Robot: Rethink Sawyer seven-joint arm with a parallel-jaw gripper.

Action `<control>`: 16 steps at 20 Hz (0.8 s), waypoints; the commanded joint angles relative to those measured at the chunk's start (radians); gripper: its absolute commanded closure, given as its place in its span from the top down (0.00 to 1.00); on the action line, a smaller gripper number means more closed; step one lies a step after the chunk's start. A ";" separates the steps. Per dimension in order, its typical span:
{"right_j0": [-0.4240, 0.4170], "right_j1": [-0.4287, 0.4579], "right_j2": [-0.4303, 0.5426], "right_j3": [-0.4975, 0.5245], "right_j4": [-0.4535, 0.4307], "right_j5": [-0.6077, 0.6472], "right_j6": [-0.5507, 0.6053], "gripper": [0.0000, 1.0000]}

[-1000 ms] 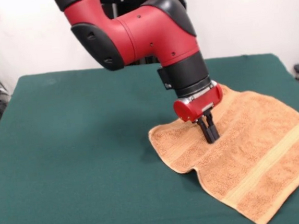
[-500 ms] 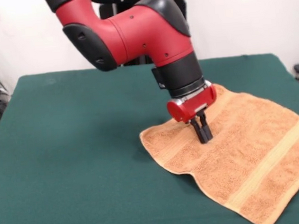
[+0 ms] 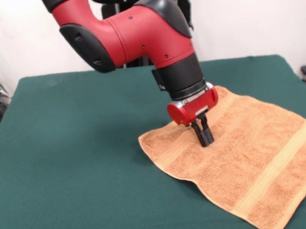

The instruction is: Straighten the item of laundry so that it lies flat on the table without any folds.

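Bright, even room light falls from above. The glossy red arm shell (image 3: pixel 135 35) carries soft white highlights. The dark green felt tabletop (image 3: pixel 67 170) is matt and free of glare. A faint shadow edges the orange-tan terry towel (image 3: pixel 253 159). Focus is slightly soft throughout.

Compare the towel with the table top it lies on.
The towel is orange-tan with a looped pile and paler woven bands; the table is plain dark green. The towel is small and lies askew; the table is far larger, its edges square to the view. Both are cloth surfaces, lying nearly flat.
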 commanded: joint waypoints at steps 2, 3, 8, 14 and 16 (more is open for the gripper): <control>-0.035 0.090 -0.153 -0.022 -0.126 0.424 -0.338 0.00; -0.034 0.089 -0.153 -0.021 -0.124 0.425 -0.340 0.00; -0.030 0.085 -0.165 -0.025 -0.121 0.437 -0.353 0.00; -0.022 0.077 -0.182 -0.026 -0.128 0.454 -0.375 0.00; -0.025 0.076 -0.185 -0.023 -0.132 0.459 -0.386 0.00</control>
